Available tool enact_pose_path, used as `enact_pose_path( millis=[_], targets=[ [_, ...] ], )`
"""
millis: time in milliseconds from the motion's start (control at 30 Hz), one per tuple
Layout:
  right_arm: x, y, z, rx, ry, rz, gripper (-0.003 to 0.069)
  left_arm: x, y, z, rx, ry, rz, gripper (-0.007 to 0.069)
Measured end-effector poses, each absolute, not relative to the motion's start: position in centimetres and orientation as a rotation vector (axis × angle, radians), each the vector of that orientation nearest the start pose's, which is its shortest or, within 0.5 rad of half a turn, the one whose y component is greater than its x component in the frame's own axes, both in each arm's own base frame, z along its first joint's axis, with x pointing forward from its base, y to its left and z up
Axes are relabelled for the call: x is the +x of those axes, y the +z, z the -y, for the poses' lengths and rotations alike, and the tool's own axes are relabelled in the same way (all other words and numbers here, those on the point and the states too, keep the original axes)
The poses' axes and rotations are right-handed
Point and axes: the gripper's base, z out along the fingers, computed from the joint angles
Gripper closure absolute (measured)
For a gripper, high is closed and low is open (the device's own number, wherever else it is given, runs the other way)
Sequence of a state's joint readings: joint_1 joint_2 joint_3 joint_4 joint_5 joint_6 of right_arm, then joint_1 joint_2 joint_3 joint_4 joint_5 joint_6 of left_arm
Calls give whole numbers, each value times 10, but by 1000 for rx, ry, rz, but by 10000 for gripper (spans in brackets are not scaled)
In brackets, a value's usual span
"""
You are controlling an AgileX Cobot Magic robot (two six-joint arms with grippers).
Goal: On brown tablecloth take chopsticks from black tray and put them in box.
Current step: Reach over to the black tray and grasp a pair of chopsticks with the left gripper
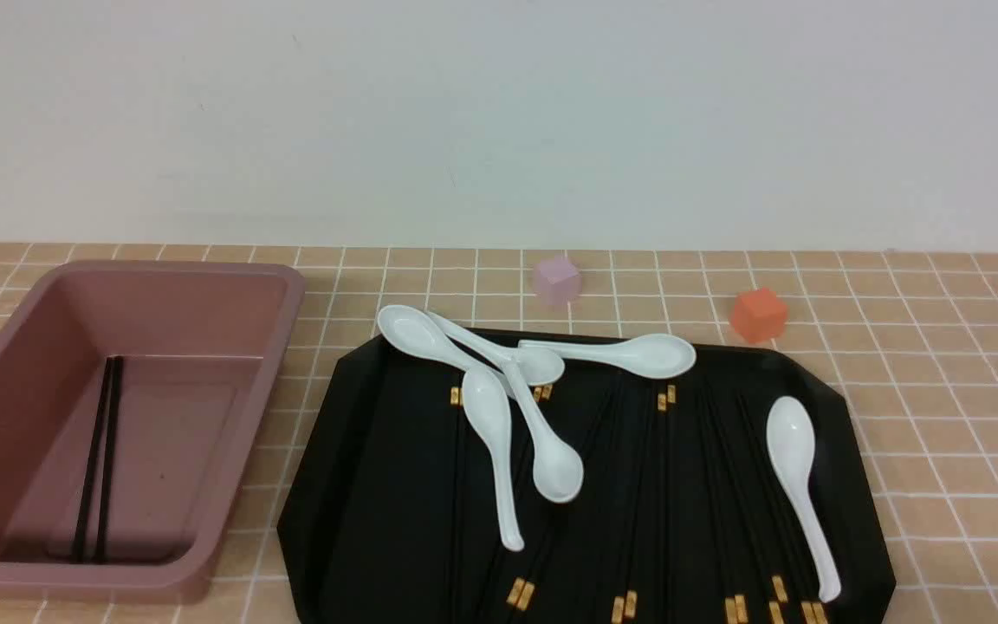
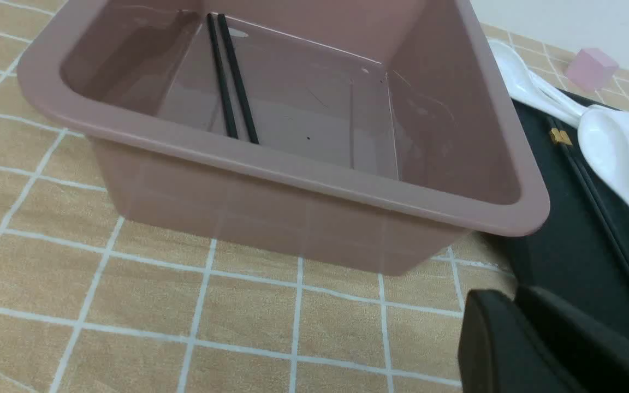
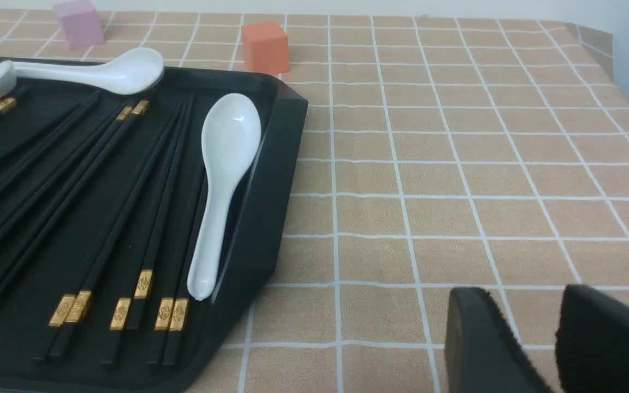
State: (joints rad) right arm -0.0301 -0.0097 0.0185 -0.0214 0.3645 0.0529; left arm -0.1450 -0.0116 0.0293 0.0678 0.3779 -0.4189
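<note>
Chopsticks (image 3: 120,218) crowd the black tray (image 1: 352,485), white spoons (image 1: 798,468) lying over and beside them. One pair (image 2: 223,82) lies in the box (image 1: 22,381), left of the tray on the brown tablecloth (image 1: 941,390). By the box, the left gripper (image 2: 511,297) is pressed closed and empty. Right of the tray, the right gripper (image 3: 533,305) is parted and empty. A pink cube (image 1: 556,279) and an orange cube (image 1: 758,314) sit beyond.

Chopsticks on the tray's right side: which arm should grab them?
Right. The right pincer sits off the black tray's right edge beside those chopsticks; the left pincer is by the box.
</note>
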Motion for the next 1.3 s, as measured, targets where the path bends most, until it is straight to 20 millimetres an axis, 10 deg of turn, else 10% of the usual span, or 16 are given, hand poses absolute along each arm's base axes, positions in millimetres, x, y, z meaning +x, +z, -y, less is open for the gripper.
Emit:
enact_pose_path(
  millis=[1300],
  targets=[
    [53,175,2,64,-5,-1856,419,52,170,5,-215,-319,-1878,543]
  ],
)
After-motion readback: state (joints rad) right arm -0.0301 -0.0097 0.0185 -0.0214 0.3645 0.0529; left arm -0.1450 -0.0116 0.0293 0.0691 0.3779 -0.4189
